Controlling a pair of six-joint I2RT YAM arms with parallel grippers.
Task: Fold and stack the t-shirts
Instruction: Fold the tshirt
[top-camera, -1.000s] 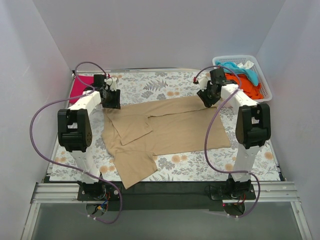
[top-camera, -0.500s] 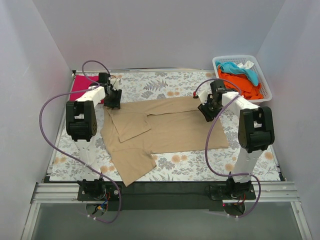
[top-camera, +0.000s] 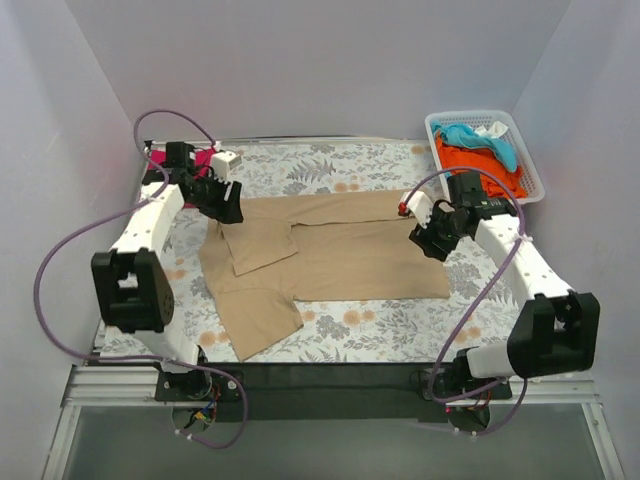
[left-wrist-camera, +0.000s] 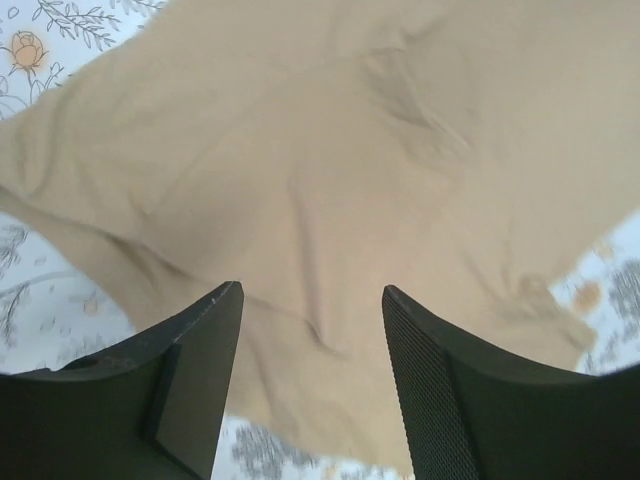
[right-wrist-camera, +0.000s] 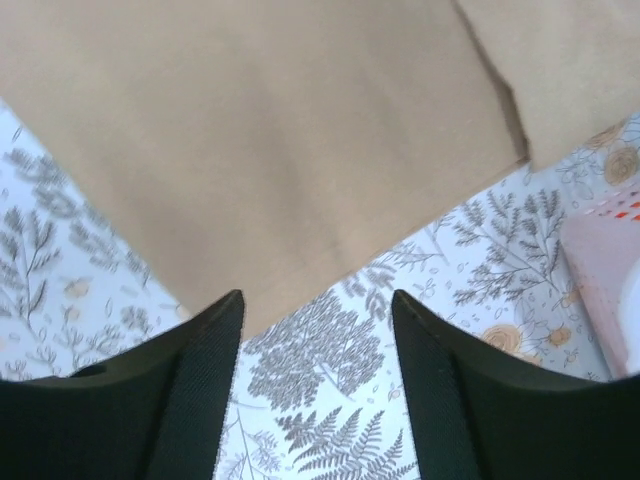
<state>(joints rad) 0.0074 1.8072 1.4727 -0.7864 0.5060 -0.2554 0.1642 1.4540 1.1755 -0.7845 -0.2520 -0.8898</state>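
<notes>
Top view, garment: A tan cotton t-shirt (top-camera: 350, 260) lies spread on the floral-print tablecloth (top-camera: 330, 170). Its long axis runs left to right, with one sleeve folded inward and a flap trailing toward the near-left.
Top view, left arm: My left gripper (top-camera: 226, 208) hangs over the shirt's far-left corner, near a folded magenta cloth (top-camera: 155, 178).
Top view, right arm: My right gripper (top-camera: 432, 242) sits at the shirt's right edge. The white plastic basket (top-camera: 470, 114) of loose clothes stands at the far right, apart from it.
Left wrist view, jaws: They are parted wide and hold nothing. Wrinkled tan fabric fills the ground beneath and beyond my fingers (left-wrist-camera: 190, 380), and tablecloth shows only at the margins.
Right wrist view, jaws: They are parted just as wide and are empty. The shirt's straight edge lies just beyond the tips, and bare tablecloth is directly below them.
Bearing for the next move: Each arm is nearer its own end of the long axis. On my right the cloth lies just ahead of the jaws, not between them. I judge they must advance onto the edge before closing.
</notes>
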